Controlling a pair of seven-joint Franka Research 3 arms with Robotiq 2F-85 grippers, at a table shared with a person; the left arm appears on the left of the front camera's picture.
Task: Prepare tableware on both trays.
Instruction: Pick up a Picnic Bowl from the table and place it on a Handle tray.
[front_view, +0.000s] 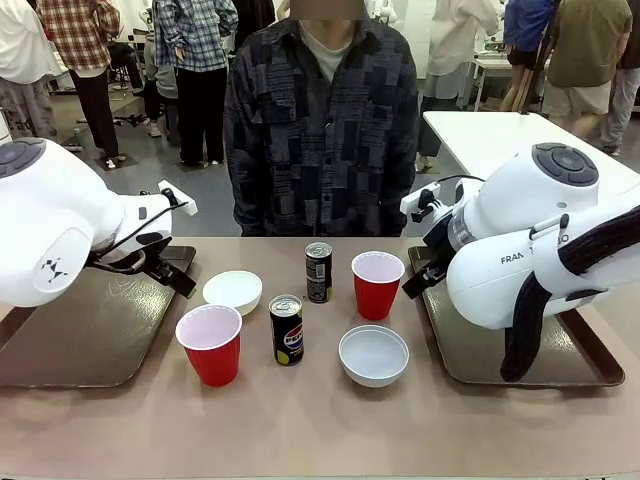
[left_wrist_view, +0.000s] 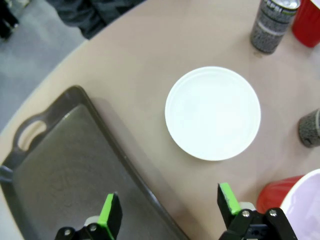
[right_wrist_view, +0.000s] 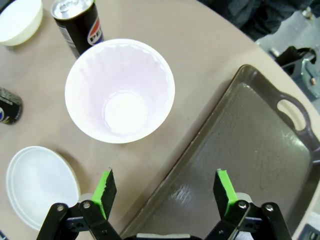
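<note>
Between the two dark brown trays, the tableware stands on the table: two red cups, two white bowls and two dark cans. My left gripper hangs open over the left tray's rim, just short of a bowl. My right gripper is open too, above the gap between a red cup and the right tray. Both grippers hold nothing.
A person stands at the far side of the table, hands out of sight. Both trays are bare inside. In the right wrist view a can stands beyond the cup and a bowl lies beside the left finger.
</note>
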